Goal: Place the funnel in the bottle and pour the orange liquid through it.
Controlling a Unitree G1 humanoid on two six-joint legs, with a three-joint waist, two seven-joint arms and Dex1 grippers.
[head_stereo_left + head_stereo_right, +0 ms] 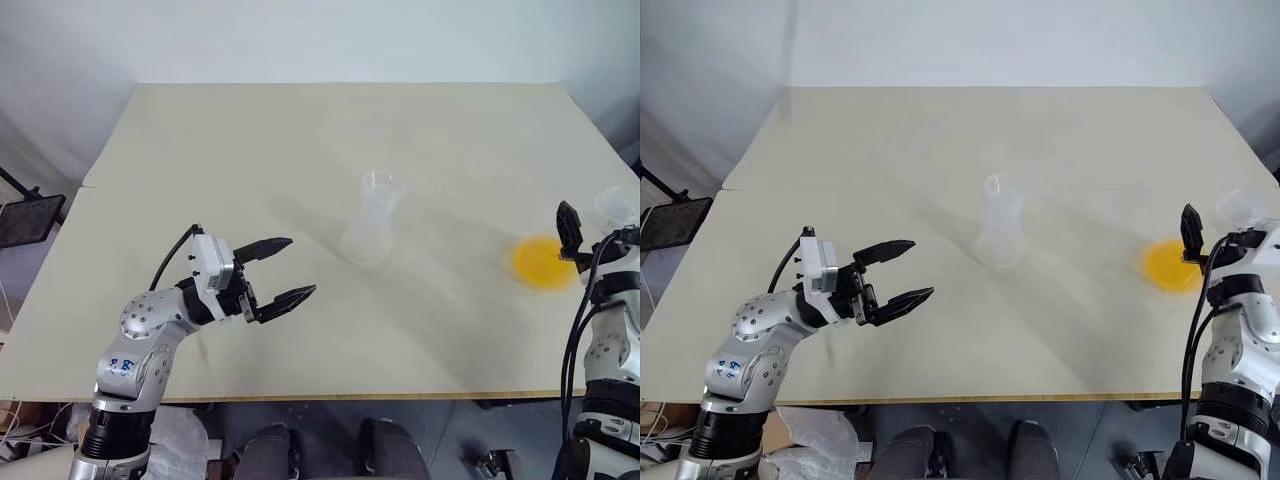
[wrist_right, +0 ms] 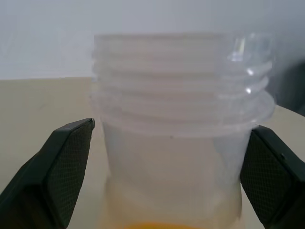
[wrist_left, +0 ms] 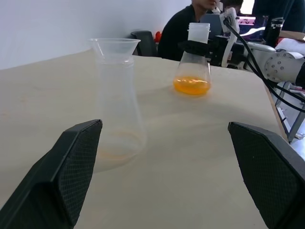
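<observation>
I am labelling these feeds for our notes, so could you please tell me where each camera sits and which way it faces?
Left eye and right eye views: on the head, looking forward and down at the table; both arms show, left pincer open.
Left wrist view: along its own fingers toward the bottle with the funnel.
Right wrist view: right pincer, open, around the flask neck.
Shared: the orange liquid in head and left wrist views.

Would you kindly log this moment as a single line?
small clear plastic funnel: seated in clear tapered bottle | orange liquid: in round clear flask, upright | right gripper: open astride flask neck | left gripper: open, empty
</observation>
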